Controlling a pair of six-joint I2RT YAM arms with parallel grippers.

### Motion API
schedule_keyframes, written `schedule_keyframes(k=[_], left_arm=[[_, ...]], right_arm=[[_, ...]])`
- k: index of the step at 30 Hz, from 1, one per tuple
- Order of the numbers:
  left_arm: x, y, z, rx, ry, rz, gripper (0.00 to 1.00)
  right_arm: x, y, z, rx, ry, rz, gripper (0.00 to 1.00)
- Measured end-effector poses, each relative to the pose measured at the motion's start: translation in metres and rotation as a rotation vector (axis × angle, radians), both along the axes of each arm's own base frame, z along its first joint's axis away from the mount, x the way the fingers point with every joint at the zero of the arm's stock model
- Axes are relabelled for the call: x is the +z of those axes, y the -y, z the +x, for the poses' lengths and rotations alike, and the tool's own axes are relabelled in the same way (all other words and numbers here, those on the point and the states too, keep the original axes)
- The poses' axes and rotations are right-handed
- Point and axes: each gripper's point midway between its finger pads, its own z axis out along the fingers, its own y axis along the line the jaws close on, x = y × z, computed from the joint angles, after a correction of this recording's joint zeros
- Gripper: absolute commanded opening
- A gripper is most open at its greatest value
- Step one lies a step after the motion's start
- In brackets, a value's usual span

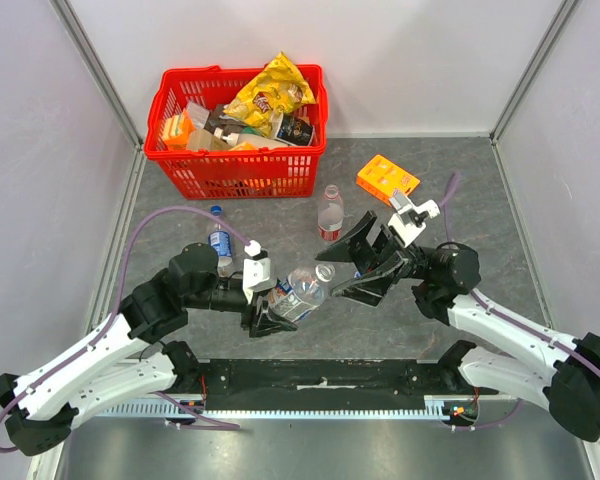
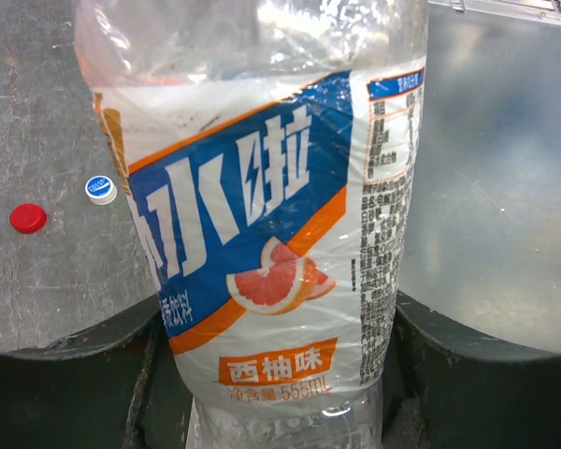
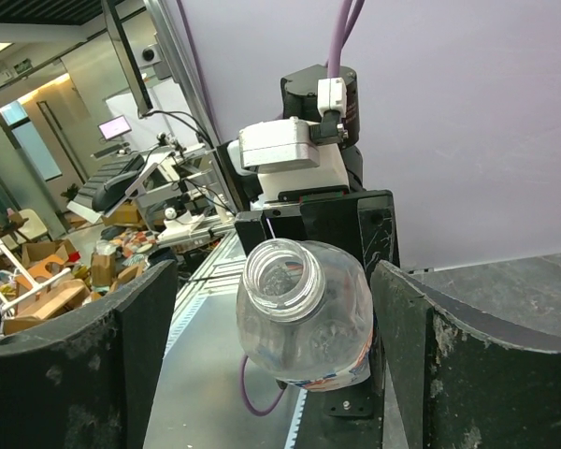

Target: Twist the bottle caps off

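Plainly, the clear plastic bottle with the blue-and-orange grapefruit label (image 2: 271, 234) hangs tilted above the grey speckled worktop (image 1: 450, 320). The left tool (image 1: 277, 310) is clamped on its lower body, one finger on each side. Its threaded neck (image 3: 282, 273) is bare and points at the right tool (image 3: 273, 271), whose jaws stand apart on either side of the mouth without touching it. A small red ribbed cap (image 2: 28, 218) and a white cap with a blue top (image 2: 100, 190) lie loose on the worktop near each other; which cap belongs to this bottle I cannot tell. The bottle looks empty or nearly so, hence light, and its thin crinkled wall will likely dent under a hard squeeze (the glossy film label is probably slippery too), so the firmer holds are the base and the neck ring. Two more clear bottles stand farther back, a red-labelled bottle (image 1: 330, 215) and a blue-topped bottle (image 1: 220, 243) near the left arm. Any cap on them wants a pinch across its ribs. Behind sit a red plastic basket (image 1: 170, 160) of snack packets and an orange box (image 1: 387, 180), all within plain white walls.
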Motion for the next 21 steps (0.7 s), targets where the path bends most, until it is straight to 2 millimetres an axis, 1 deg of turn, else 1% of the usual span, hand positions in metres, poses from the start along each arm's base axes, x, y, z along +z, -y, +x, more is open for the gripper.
schedule_keyframes(k=[2, 7, 10, 16, 17, 21], left_arm=[[0.000, 0.000, 0.000, 0.000, 0.000, 0.000, 0.23], [-0.001, 0.001, 0.000, -0.001, -0.004, 0.005, 0.23], [-0.003, 0.001, 0.001, -0.001, -0.007, 0.008, 0.23], [-0.003, 0.002, 0.000, -0.004, -0.010, 0.010, 0.23], [-0.003, 0.002, 0.001, -0.004, -0.010, 0.010, 0.23], [-0.004, 0.002, 0.002, 0.002, -0.017, 0.014, 0.23]], right_arm=[[-0.001, -0.003, -0.001, 0.003, -0.006, -0.001, 0.86], [-0.005, -0.009, -0.003, 0.009, -0.012, -0.013, 0.72], [-0.010, -0.014, -0.001, 0.006, -0.030, -0.027, 0.63], [-0.013, -0.021, 0.005, -0.005, -0.064, -0.042, 0.57], [-0.013, -0.021, 0.005, -0.006, -0.065, -0.041, 0.52], [-0.012, -0.021, 0.009, -0.038, -0.044, -0.031, 0.25]])
